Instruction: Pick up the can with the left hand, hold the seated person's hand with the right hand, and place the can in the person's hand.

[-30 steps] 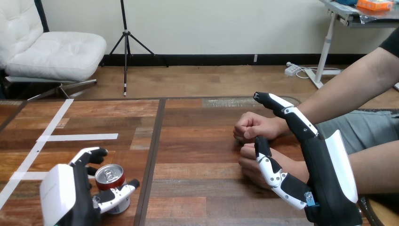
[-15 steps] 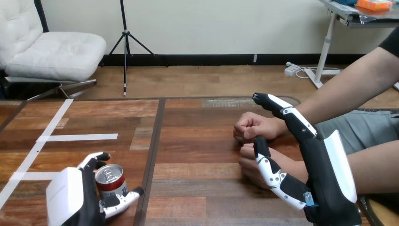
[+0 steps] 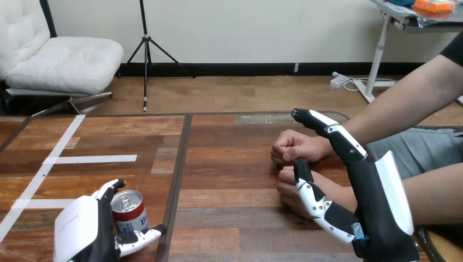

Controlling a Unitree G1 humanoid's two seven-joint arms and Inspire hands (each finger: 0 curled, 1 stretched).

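Black-and-white fingers [image 3: 112, 188], left hand [image 3: 82, 232]: curled round the can [image 3: 130, 214]; one fingertip is seen at the can's far-left rim, and the thumb [image 3: 141, 239] is wrapped across its lower front.
Can: held upright, silver top with pull-tab facing up, red band below the rim. It is located at the near left of the desk [image 3: 229, 180], close to the view's bottom edge. Its base is hidden by the thumb, so contact with the desk cannot be told.
Left hand, back: white shell is turned up and towards the camera, left of the can.
Fingers [image 3: 327, 131], right hand [image 3: 377, 218]: extended almost straight and open; nothing is gripped. They are seen crossing in front of the wrist of the person's farther hand [image 3: 295, 147]; contact cannot be told.
Thumb, right hand [image 3: 308, 188]: bent at its joint, tip pointing up, overlapping the person's nearer hand [image 3: 289, 191]; it is not curled round it.
Person's hands: both are closed into fists, set at the right of the desk, one beyond the other, well apart from the can.
Desk: wooden planks, divided by a dark seam near the middle; white tape strips [image 3: 90, 159] are laid on the left half.
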